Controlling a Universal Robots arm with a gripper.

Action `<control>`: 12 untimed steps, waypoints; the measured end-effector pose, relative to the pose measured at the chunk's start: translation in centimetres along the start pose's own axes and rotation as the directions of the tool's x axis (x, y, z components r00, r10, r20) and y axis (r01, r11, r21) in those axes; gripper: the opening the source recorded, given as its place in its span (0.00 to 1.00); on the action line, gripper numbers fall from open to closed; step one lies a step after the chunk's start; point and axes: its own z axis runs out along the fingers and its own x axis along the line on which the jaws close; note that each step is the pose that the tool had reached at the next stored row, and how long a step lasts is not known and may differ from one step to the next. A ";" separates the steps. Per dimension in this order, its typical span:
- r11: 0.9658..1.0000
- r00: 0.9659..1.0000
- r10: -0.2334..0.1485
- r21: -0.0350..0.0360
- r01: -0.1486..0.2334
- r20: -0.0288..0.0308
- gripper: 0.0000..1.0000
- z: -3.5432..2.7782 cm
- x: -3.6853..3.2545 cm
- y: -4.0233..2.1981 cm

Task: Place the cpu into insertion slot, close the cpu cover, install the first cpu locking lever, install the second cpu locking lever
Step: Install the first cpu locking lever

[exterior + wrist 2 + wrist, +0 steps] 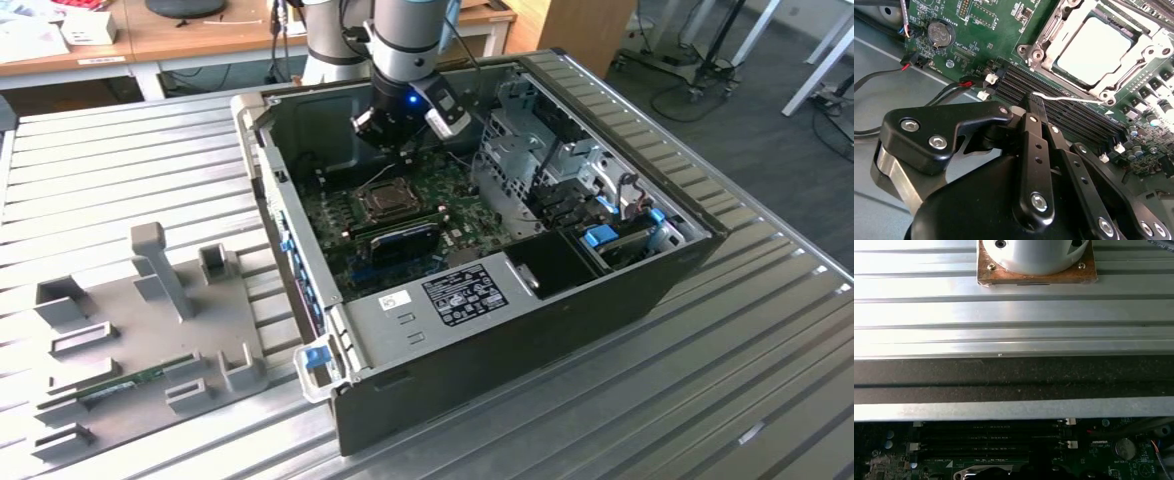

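The cpu (1094,47) lies under the closed cover (1149,47). The gripper (1035,101), jaws shut and empty, is beside a lever (1069,98). This looks like the locking step, calling for a steady press.

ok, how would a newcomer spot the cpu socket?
Inside the open computer case, find the green board. The insertion slot sits by the long black memory slots; it alone is square, silver-framed, with the pale cpu showing in its middle.

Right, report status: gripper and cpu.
Gripper, jaws shut, over memory slots. Cpu seated in insertion slot, cpu cover down. No obstruction seen.
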 end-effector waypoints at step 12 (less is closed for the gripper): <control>0.999 1.000 -0.002 -0.034 0.003 0.018 0.10 -0.15 2.19 -0.06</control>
